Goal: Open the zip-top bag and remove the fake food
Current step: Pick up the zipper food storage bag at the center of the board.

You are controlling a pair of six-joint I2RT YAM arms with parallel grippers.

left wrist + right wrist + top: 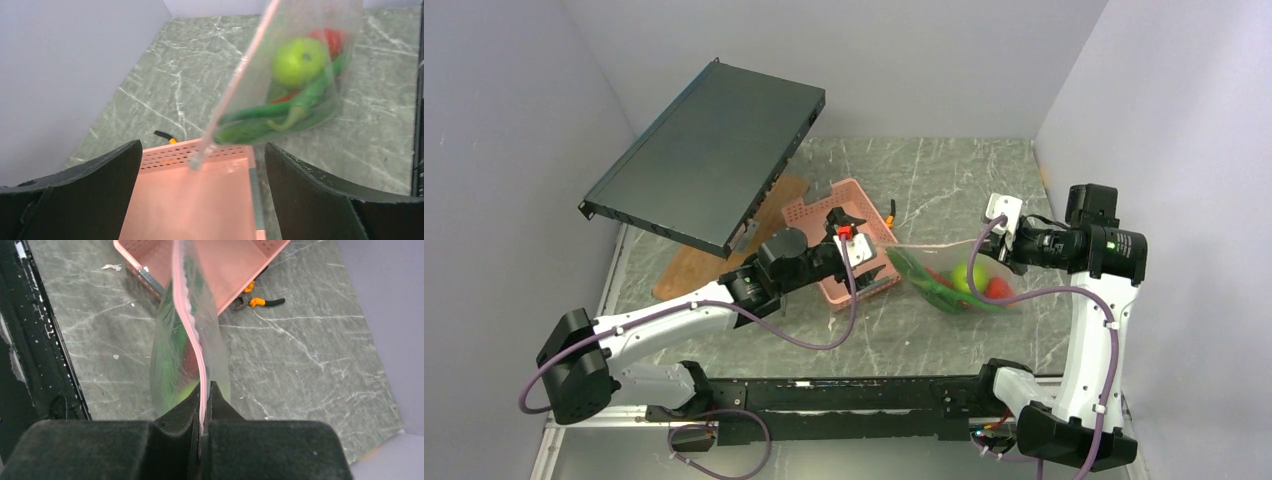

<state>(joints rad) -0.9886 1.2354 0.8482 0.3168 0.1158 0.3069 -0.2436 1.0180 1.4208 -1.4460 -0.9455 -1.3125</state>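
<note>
While the right gripper (204,400) has its jaws pressed together on the pink zip strip, the clear, floppy zip-top bag (260,75) hangs from that edge in the air, above the grey marbled tabletop (165,85) and between the two arms. Seen from the right wrist, the strip runs away from the jaws as a single wavy pink line, with its two sides together as far as can be seen.

The fake food sits in the sagging bottom of the bag. It includes a round lime-green plastic apple (298,61), long green pods (280,112) lying across below it, and a red piece (332,39) behind the apple. A second thin red sliver shows among the pods.

The bag's free corner juts out high above the right rim of the rigid pink perforated basket (185,205). The left gripper (202,147) hangs over this basket with its jaws spread wide, one on each side of that corner and touching nothing.

A pair of orange-handled pliers (260,301) lies on the tabletop just beside the basket's far side. At the back left, a flat dark metal chassis (704,155) is propped at a tilt over a brown wooden board (694,265).
</note>
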